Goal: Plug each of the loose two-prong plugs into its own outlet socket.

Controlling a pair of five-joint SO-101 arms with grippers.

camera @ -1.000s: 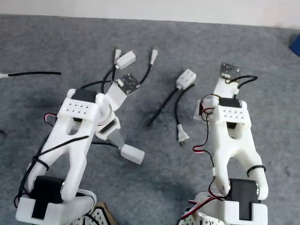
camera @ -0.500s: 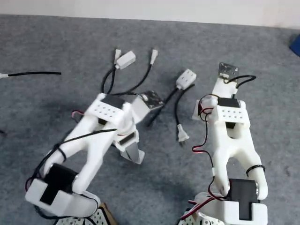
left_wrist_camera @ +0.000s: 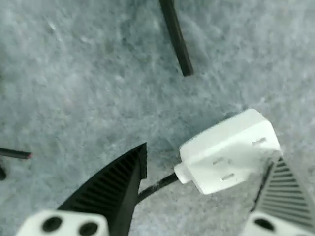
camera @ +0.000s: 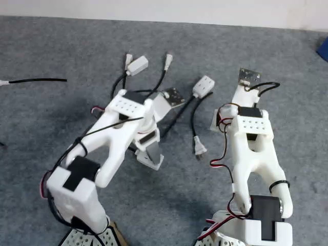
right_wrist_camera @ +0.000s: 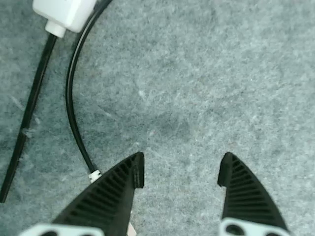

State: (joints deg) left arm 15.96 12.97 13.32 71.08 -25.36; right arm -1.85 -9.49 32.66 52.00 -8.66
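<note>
Right now we have the left gripper (left_wrist_camera: 210,155) spread open and low over the grey carpet (camera: 287,61). A white socket block (left_wrist_camera: 226,150) lies between its jaws, close against one finger and clear of the other, so nothing is gripped. On the high view that block sits at the arm's tip.

What matters for us is the block's long axis. It seems to run across the jaw gap, so we judge that closing would pinch it end to end rather than across its flanks. A wrist turn may be wanted first.

From that gripper the nearest loose plug (camera: 198,148) lies at about 3 o'clock, prongs aimed near 5 o'clock, its cable (camera: 192,120) climbing towards 12. The right gripper (right_wrist_camera: 183,162) also stands open over the carpet, with that cable ending just beside one of its fingers. So we take the right arm as the nearer one to the plug.
</note>
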